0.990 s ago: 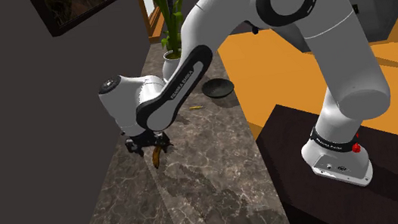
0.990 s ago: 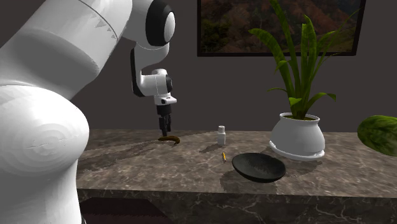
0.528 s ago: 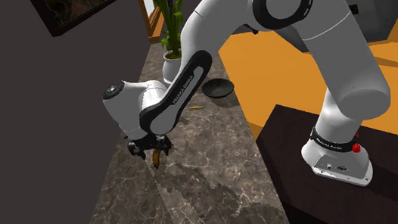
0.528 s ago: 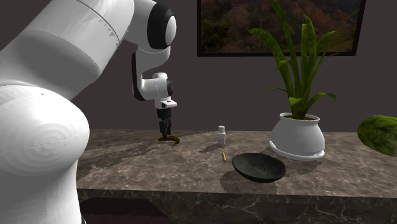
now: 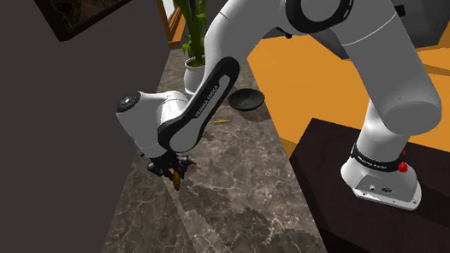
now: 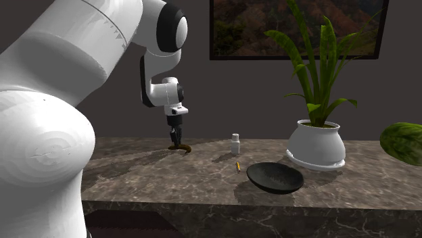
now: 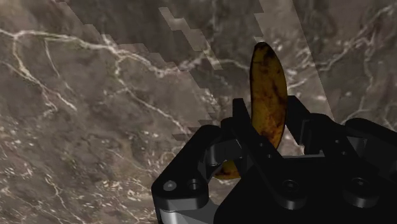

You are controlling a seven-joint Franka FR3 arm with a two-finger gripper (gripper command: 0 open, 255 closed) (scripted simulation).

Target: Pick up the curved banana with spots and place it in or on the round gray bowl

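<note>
the black gripper (image 7: 270, 121) points down over the brown-spotted banana (image 7: 266, 73), its two fingers pinching the fruit's middle from either side. one end of the banana juts out past the fingertips. the banana lies on the dark marble counter (image 6: 135, 169) close to the wall, well apart from the dark round bowl (image 6: 274, 178) near the white plant pot (image 6: 316, 145).

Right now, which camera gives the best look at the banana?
The wrist view: the banana is close up, its brown spots plain, clasped by the gripper. In the shoulder and second exterior views it is a small sliver beneath the gripper.
</note>
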